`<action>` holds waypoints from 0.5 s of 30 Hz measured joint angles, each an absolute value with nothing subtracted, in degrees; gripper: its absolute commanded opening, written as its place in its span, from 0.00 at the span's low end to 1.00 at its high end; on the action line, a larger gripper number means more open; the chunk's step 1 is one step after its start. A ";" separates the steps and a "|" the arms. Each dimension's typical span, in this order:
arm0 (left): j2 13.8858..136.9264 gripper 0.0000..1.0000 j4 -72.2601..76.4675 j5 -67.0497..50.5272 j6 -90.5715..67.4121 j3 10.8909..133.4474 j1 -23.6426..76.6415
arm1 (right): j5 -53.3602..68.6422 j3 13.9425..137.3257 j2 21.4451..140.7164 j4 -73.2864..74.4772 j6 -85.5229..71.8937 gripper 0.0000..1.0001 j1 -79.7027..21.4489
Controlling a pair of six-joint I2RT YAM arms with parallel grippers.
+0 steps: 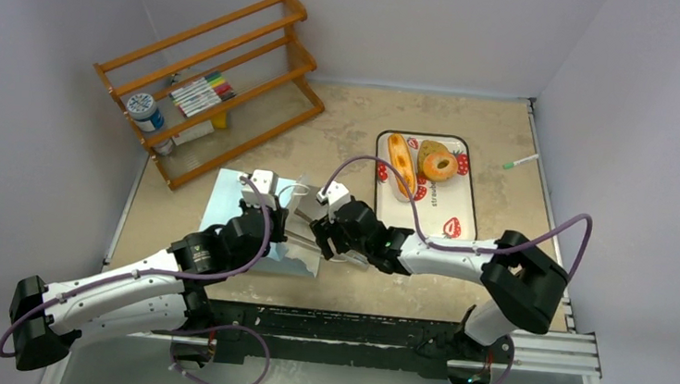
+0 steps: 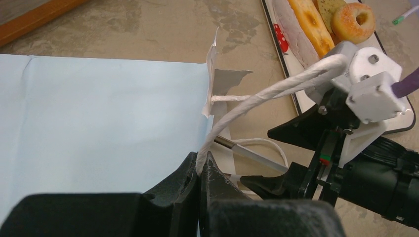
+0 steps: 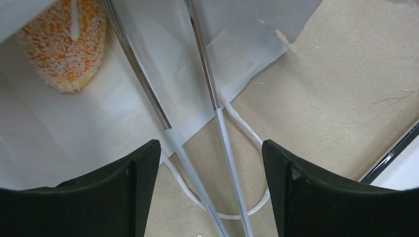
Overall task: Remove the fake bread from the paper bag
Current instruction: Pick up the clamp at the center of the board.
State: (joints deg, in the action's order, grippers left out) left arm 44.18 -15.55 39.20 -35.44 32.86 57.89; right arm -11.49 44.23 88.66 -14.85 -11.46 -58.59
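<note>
The table (image 1: 352, 119) is a beige, mottled slab. A wooden rack (image 1: 204, 28) stands at its far left. A light blue paper bag (image 1: 229, 196) lies flat near the middle, slightly left. Just right of the bag sits a white strawberry-print tray (image 1: 455, 197). Well apart, at the far right, lies a green-tipped white pen (image 1: 522, 161).

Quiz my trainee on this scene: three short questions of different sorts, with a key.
1. True or false: the left gripper is shut on the string handle of the bag.
2. Where is the donut? A) in the bag B) on the tray C) on the rack
3. Short answer: what lies inside the bag beyond the tongs?
Key: 1 true; 2 B; 3 an orange pastry.
</note>
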 measured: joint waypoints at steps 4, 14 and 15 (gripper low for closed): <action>44.14 0.00 -15.75 39.22 -35.48 32.86 57.89 | -11.51 44.07 90.43 -14.85 -11.07 0.79 -58.81; 43.97 0.00 -16.69 39.29 -35.48 32.86 57.89 | -11.99 44.07 95.04 -15.22 -10.26 0.79 -58.98; 43.97 0.00 -16.84 39.29 -35.48 32.86 57.89 | -11.97 44.07 95.37 -15.33 -10.24 0.77 -59.00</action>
State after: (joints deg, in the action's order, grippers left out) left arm 43.97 -16.84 39.29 -35.48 32.86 57.89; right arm -11.97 44.07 95.37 -15.33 -10.24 -59.00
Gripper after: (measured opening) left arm 0.012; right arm 0.797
